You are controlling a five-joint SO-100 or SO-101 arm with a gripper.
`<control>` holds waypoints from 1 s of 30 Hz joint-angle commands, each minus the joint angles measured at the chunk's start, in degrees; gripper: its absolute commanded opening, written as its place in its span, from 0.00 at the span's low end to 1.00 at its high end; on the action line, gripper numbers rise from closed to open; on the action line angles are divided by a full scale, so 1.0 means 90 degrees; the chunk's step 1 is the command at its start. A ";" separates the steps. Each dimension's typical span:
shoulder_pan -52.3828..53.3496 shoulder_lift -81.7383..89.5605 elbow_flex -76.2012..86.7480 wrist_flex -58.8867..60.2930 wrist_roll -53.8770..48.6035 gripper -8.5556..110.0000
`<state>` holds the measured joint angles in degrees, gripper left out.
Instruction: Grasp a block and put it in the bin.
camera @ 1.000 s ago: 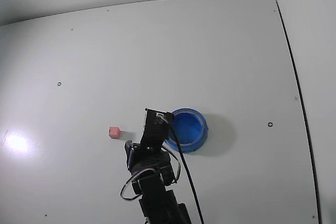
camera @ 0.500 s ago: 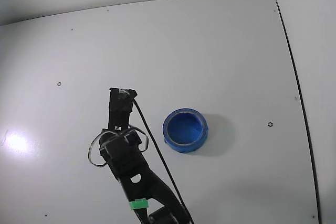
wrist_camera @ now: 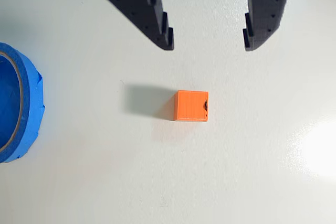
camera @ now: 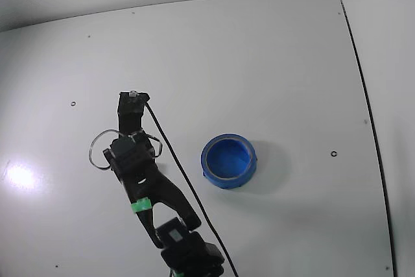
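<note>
My hand [wrist_camera: 209, 45] hangs open w/ the small orange-pink plastic cube [wrist_camera: 191, 105] below; I'd centre, drop straight, then pinch flat faces.

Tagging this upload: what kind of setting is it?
Likely a bare tabletop test rig: a plain white table with small holes, holding only a blue bin and a small orange block below the open tool.

In the wrist view the gripper [wrist_camera: 209, 45] hangs with fingers spread wider than the block [wrist_camera: 191, 105], and bare table [wrist_camera: 252, 161] rings the cube. The bin [wrist_camera: 21, 109] sits well off to the left, probably clear of the fingers' sweep.
</note>
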<state>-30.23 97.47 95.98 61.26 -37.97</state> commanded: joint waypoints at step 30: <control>0.0059 -0.2178 -0.2139 -0.1182 -0.0088 0.23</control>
<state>-29.97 75.06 81.74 51.77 -37.97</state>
